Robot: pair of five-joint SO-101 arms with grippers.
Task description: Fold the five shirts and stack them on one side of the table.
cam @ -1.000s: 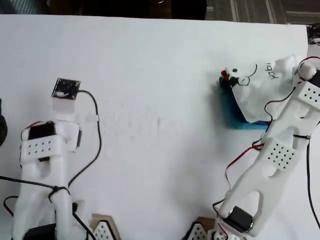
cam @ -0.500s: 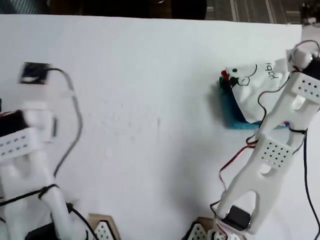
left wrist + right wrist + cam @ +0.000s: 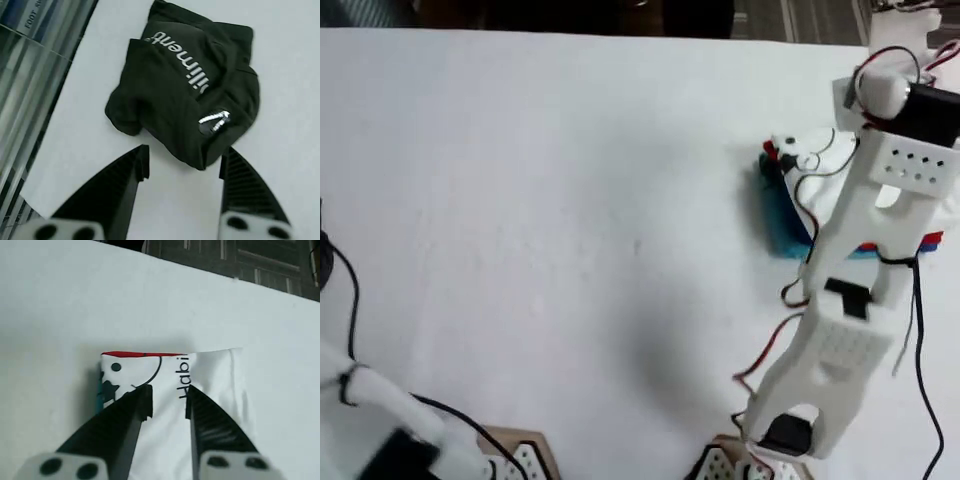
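Note:
A crumpled black shirt (image 3: 185,90) with white print lies on the white table near its edge. My left gripper (image 3: 184,161) hangs open just above it, one finger on each side of the shirt's near hem, with nothing held. At the table's right side a folded white shirt (image 3: 808,160) with a cartoon print tops a stack, over a blue shirt (image 3: 782,225) and a red one (image 3: 930,240). My right gripper (image 3: 166,397) is open, its fingers (image 3: 132,412) poised over the white shirt (image 3: 215,385), and its arm (image 3: 865,260) covers much of the stack.
The white table (image 3: 570,180) stretches bare between the two arms. Glass panels (image 3: 30,60) stand beyond the table edge beside the black shirt. The left arm's base and cable (image 3: 380,430) sit at the near left corner, with mounting plates (image 3: 525,455) along the front edge.
The left arm has swung left, out of the middle of the high view. The right arm has risen and shifted toward the far edge, covering more of the white shirt.

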